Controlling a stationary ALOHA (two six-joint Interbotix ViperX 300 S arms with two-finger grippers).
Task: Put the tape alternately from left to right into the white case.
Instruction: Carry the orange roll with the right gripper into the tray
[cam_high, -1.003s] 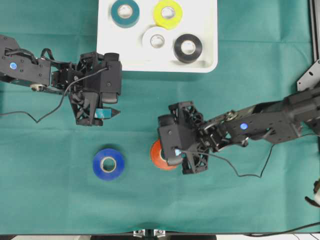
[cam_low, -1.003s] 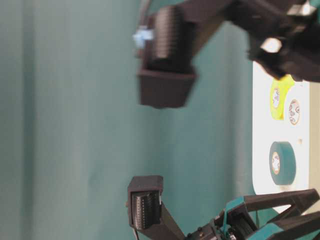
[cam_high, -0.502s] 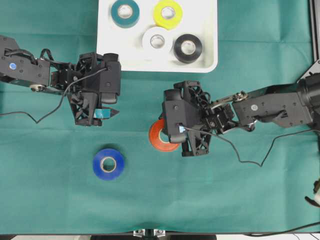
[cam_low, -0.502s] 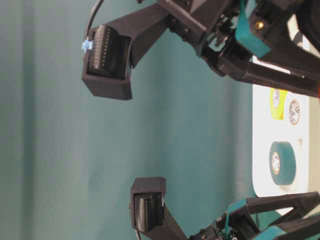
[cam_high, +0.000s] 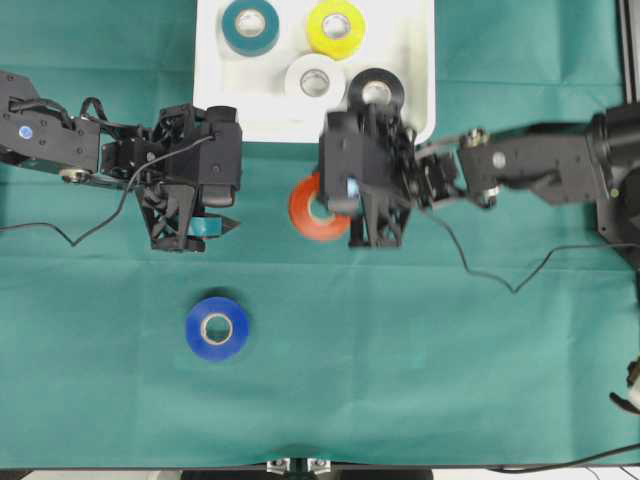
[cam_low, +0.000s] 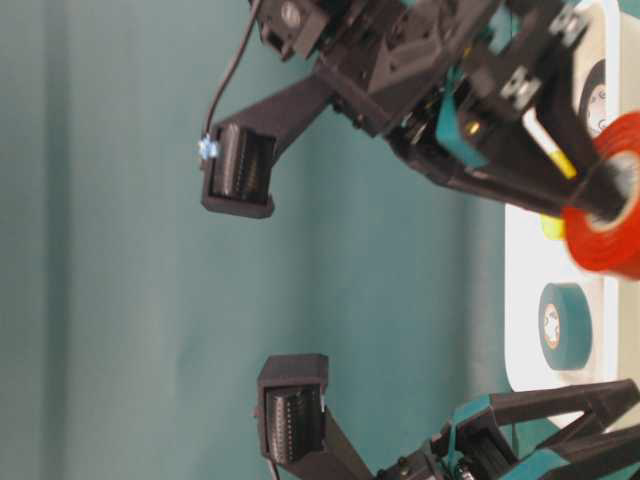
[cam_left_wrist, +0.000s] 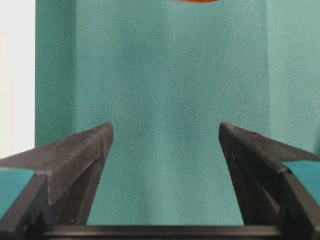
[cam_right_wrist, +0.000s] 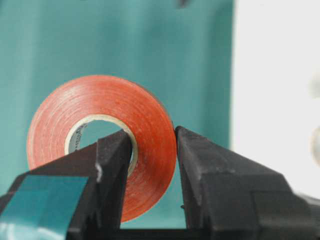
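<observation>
orange-red tape roll (cam_high: 315, 208) clamped in the right gripper (cam_right_wrist: 150, 165), one finger (cam_right_wrist: 112, 165) through the open core, the other against the outer face, pinching one wall of the roll. glossy, ridged winding layers, pale cardboard core with faint print inside. carried above the green cloth of the bench (cam_high: 400, 380), just short of the near edge of the white case (cam_high: 410, 125), apart from its rim in the overhead view. seen from table level as a red ring (cam_low: 605, 215) hanging off the gripper, clear of the cloth.

white case shallow, rectangular, rounded corners, raised rim, at the top middle of the overhead view. four rolls lying flat inside, cores up: teal (cam_high: 250, 25) at the back left, yellow (cam_high: 335, 27) to its right, white (cam_high: 314, 78) in front of the yellow, black (cam_high: 378, 88) at the front right, partly covered by the right arm. all alike in size, glossy, none stacked.

blue roll (cam_high: 217, 327) flat on the cloth, well apart from the case and from both arms, below the left gripper (cam_high: 215, 226) in the overhead view.

left gripper spread wide and holding nothing, only bare green cloth between its fingers (cam_left_wrist: 75, 165) in the wrist view, hanging beside the left front corner of the case.
</observation>
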